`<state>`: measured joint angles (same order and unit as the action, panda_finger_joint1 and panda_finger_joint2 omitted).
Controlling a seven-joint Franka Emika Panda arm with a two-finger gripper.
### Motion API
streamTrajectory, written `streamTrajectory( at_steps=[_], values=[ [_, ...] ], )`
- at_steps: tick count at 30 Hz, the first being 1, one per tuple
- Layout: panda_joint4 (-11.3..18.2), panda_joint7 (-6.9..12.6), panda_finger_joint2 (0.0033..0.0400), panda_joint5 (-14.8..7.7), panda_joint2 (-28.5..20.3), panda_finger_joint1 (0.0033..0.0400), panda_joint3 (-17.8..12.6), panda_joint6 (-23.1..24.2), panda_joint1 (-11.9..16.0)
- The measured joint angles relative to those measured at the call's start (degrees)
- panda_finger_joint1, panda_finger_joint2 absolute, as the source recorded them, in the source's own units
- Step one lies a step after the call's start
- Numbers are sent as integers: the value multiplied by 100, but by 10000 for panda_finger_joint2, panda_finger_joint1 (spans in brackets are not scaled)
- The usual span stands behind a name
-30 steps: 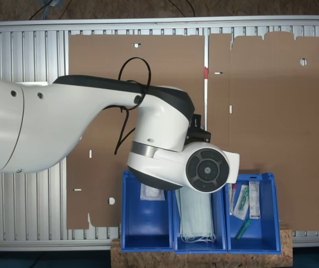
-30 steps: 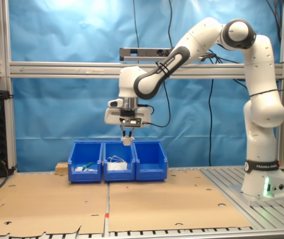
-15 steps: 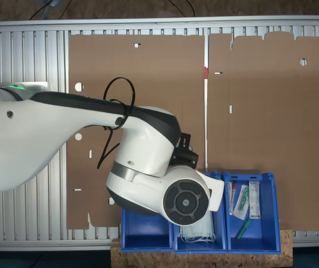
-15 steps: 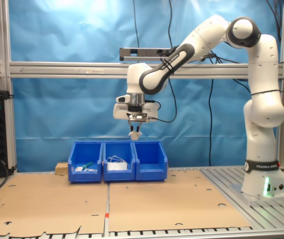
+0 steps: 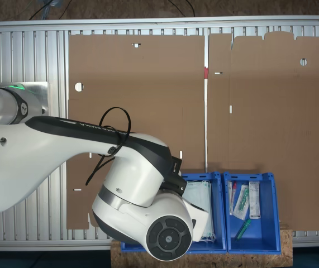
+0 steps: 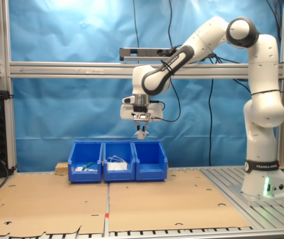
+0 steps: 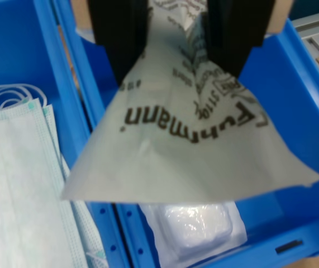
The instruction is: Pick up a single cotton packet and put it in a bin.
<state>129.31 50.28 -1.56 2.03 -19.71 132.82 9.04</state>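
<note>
In the second exterior view my gripper (image 6: 141, 133) hangs high above the row of blue bins, shut on a small white cotton packet (image 6: 141, 134). It is over the end bin (image 6: 150, 160) at the second exterior view's right. In the wrist view the cotton packet (image 7: 193, 145), white paper with dark print, is pinched between the two black fingers (image 7: 117, 39) of my gripper (image 7: 176, 61). Below it, another white packet (image 7: 195, 226) lies on that bin's floor (image 7: 293, 111). In the first exterior view the arm (image 5: 142, 206) covers the gripper.
Pale green face masks (image 7: 19, 190) fill the middle bin (image 6: 118, 162), also seen in the first exterior view (image 5: 201, 204). A third bin (image 5: 248, 204) holds several small wrapped items. Cardboard sheets (image 6: 132, 199) cover the table in front of the bins.
The arm has carried the packet sideways, from above the middle bin toward the second exterior view's right, and slightly up. The gripper has stayed shut on it.
</note>
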Motion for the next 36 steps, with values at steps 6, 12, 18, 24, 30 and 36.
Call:
streamTrajectory(
  at_steps=[6, 12, 18, 24, 30, 36],
  values=[
    [4, 0, 72, 0, 0, 72, -101, -23, 1],
    [7, 0, 72, 0, 0, 72, -150, -33, -1],
    [14, 0, 72, 0, 0, 72, -156, -37, -4],
    [39, 0, 72, 0, 0, 72, -156, -39, -4],
    [55, 0, 72, 0, 0, 72, -156, -39, -4],
    [71, 0, 72, 0, 0, 72, -156, -39, -4]
  ],
)
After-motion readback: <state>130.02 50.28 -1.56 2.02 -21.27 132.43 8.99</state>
